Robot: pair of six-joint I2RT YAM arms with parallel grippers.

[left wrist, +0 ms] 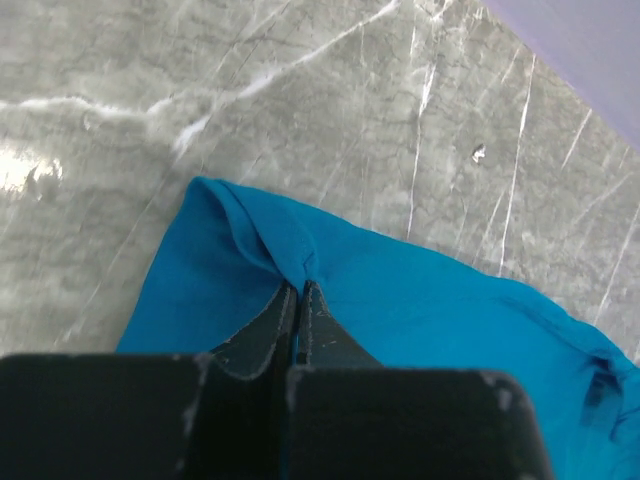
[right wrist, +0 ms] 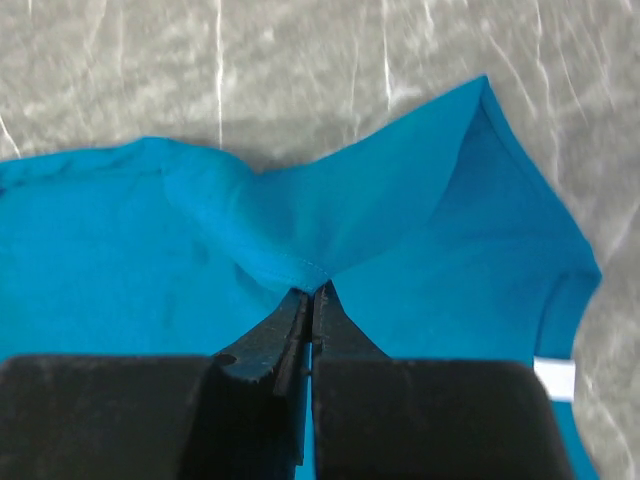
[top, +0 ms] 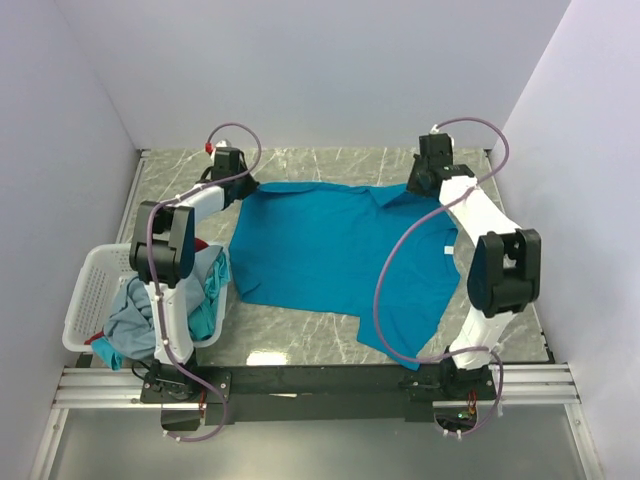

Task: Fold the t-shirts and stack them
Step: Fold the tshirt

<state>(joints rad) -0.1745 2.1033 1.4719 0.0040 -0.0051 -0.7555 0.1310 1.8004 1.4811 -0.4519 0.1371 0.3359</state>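
A bright teal-blue t-shirt (top: 330,255) lies spread on the marble table, its white neck label (top: 447,250) at the right. My left gripper (top: 243,187) is shut on the shirt's far left corner; in the left wrist view a pinch of cloth (left wrist: 290,255) puckers at the closed fingertips (left wrist: 299,290). My right gripper (top: 418,185) is shut on the far right edge, where the hem (right wrist: 300,262) bunches between its tips (right wrist: 313,293). More t-shirts, grey-blue (top: 128,318) and teal (top: 205,318), sit crumpled in the basket.
The white lattice basket (top: 92,290) stands at the table's left edge beside the left arm. Grey walls close in the back and both sides. Bare marble (top: 290,335) shows in front of the shirt. The white label (right wrist: 556,380) shows at the right wrist view's lower right.
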